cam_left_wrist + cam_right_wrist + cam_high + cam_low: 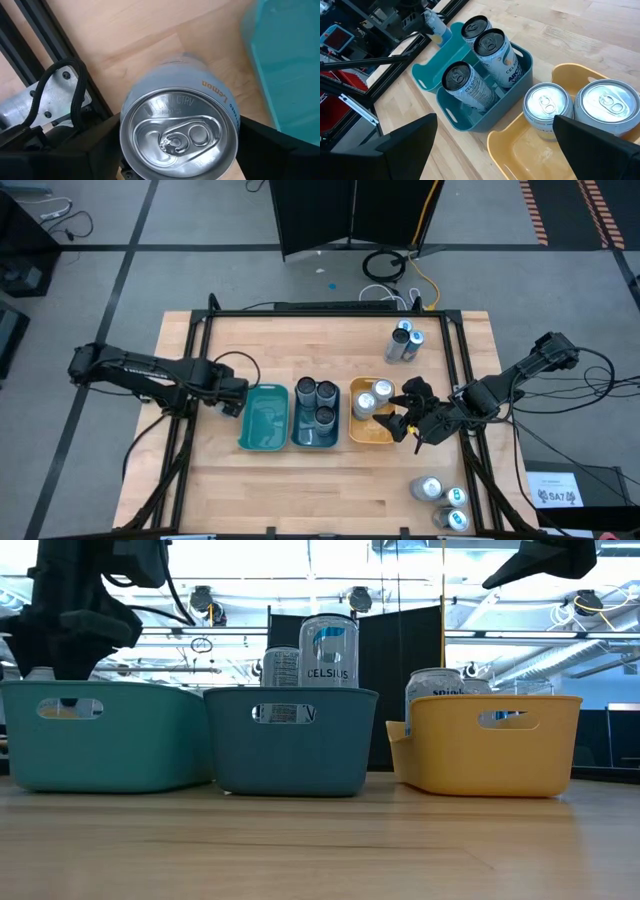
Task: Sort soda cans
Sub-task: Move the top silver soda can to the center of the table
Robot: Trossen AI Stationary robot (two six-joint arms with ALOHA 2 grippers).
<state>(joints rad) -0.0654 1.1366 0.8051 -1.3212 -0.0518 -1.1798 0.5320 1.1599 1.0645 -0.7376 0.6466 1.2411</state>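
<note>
I'm seeing my left gripper grasping a silver can beside the teal tray; my right gripper is hovering released over the yellow tray.

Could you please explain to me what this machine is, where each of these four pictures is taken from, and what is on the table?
These are two dark robot arms at a wooden table, each ending in a two-finger gripper. One camera looks straight down, one looks level across the tabletop, and one rides on each wrist.

In a row stand a teal plastic bin, a blue plastic bin with three dark-topped cans, and a yellow plastic bin with two silver-topped cans. More cans wait in a far group and a near group.

The left gripper, beside the teal bin, has a silver can marked Lemon between its fingers. The right gripper is open and empty over the yellow bin.
</note>
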